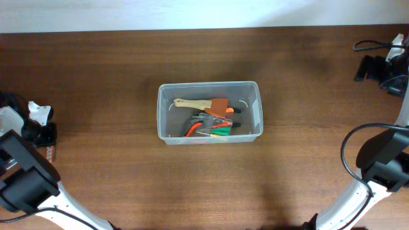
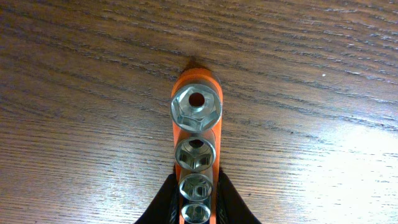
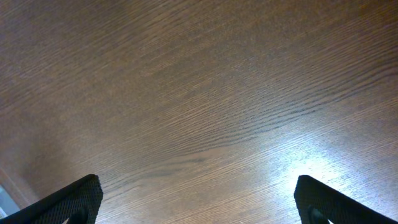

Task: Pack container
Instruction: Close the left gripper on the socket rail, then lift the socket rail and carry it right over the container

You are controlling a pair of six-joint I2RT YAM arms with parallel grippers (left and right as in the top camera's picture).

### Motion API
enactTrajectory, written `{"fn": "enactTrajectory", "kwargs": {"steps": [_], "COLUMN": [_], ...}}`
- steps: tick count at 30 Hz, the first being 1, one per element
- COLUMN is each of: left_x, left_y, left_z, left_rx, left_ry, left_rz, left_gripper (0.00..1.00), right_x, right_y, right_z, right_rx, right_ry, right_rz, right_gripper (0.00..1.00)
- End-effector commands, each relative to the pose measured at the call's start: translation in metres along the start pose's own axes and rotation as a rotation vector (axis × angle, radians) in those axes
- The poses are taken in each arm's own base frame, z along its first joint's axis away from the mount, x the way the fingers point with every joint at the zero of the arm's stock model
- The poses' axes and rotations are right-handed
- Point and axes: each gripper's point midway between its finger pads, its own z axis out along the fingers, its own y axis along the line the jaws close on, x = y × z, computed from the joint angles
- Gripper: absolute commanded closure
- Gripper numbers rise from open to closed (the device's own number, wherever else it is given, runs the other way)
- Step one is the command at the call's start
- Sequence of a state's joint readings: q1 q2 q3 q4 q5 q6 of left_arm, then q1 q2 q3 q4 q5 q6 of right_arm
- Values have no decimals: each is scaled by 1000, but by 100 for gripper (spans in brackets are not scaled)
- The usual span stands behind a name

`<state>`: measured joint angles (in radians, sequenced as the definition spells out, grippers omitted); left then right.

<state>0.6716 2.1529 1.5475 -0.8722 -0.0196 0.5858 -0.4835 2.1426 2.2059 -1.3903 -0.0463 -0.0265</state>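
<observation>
Dark wood table (image 1: pixel 128 76). Container (image 1: pixel 161 115) sits at centre, already holding several hand tools (image 1: pixel 211 118). My left end effector (image 2: pixel 196 190) clamps a socket rail (image 2: pixel 195 118), not yet packed. My right end effector (image 3: pixel 199 202) is spread and empty.

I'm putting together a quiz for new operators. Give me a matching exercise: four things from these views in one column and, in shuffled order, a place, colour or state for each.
Column one
1. container
2. socket rail
3. left end effector
4. right end effector

Column two
A. open, above bare table
B. mid-table, with tools inside
C. orange, carrying silver sockets
D. closed around a rail

Pairs: 1-B, 2-C, 3-D, 4-A
</observation>
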Motion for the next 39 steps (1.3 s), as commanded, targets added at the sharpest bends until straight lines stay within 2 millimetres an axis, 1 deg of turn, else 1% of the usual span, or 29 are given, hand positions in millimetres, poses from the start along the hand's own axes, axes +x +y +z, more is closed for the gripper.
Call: {"fn": "enactTrajectory", "kwargs": {"steps": [1, 3, 6, 12, 14, 15, 17, 18, 21, 24, 25, 28, 30, 34, 36, 39], "left_x": [0, -5, -18, -61, -76, -87, -100, -107, -129, -148, -157, -167, -170, -169, -165, -150], "left_y": [3, 5, 8, 9, 5, -1, -10, -18, -50, -89, -114, -155, -184, -249, -278, -327], "left_z": [8, 2, -14, -67, -85, -98, -112, -120, -143, -165, -179, -202, -215, -240, -246, -251], "left_rx": [3, -3, -1, -15, -29, -40, -50, -48, -21, 18, 37, 46, 62, 98, 115, 175], "left_ry": [10, 0, -26, -128, -159, -184, -212, -228, -285, -341, -374, -411, -432, -472, -478, -471], "left_rz": [-2, -18, -23, 17, 40, 62, 92, 115, 191, 282, 346, 436, 518, 675, 731, 855], "left_gripper": [98, 98, 98, 98, 98, 98, 98, 98, 98, 98, 98, 98, 98, 98, 98, 98], "right_x": [0, 1, 1, 1, 1, 1, 1, 0, 0, 0, 1, 1, 1, 1, 0, 1], "right_y": [3, 3, 3, 3, 3, 3, 3, 3, 3, 3, 3, 3, 3, 3, 3, 3], "right_z": [-3, -3, -3, -3, -3, -3, -3, -3, -3, -3, -3, -3, -3, -3, -3, -3], "right_rx": [-3, -3, -3, -3, -3, -3, -3, -3, -3, -3, -3, -3, -3, -3, -3, -3], "right_ry": [-5, -5, -5, -5, -5, -5, -5, -5, -5, -5, -5, -5, -5, -4, -5, -4], "right_rz": [0, 0, 0, 0, 0, 0, 0, 0, 0, 0, 0, 0, 0, 0, 0, 0], "right_gripper": [1, 1, 1, 1, 1, 1, 1, 1, 1, 1, 1, 1, 1, 1, 1, 1]}}
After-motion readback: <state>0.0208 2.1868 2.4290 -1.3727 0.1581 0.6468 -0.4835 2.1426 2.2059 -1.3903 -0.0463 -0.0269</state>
